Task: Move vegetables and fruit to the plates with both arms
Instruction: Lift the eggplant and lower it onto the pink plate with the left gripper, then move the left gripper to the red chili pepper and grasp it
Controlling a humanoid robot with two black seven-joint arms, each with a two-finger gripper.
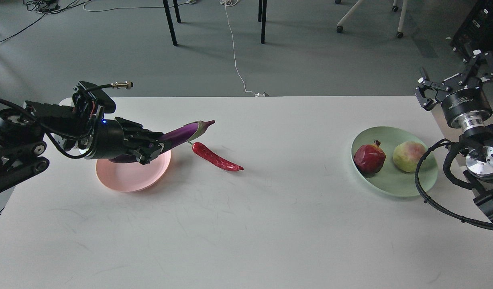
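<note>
Head view: the left claw (148, 148) grips the eggplant (181, 134) around its middle, holding it tilted above the pink plate (128, 178), its capped tip pointing up and to the right, past the plate's rim. The chili (216, 157) lies on the white worktop (250, 216) just right of the pink plate, stem end near the eggplant. Well apart on the right, the green plate (391, 186) carries the pomegranate (369, 158) and, beside it, the yellow-green and pink fruit. The right claw (455, 78) hangs beyond the worktop's far right corner, prongs spread wide, holding nothing.
</note>
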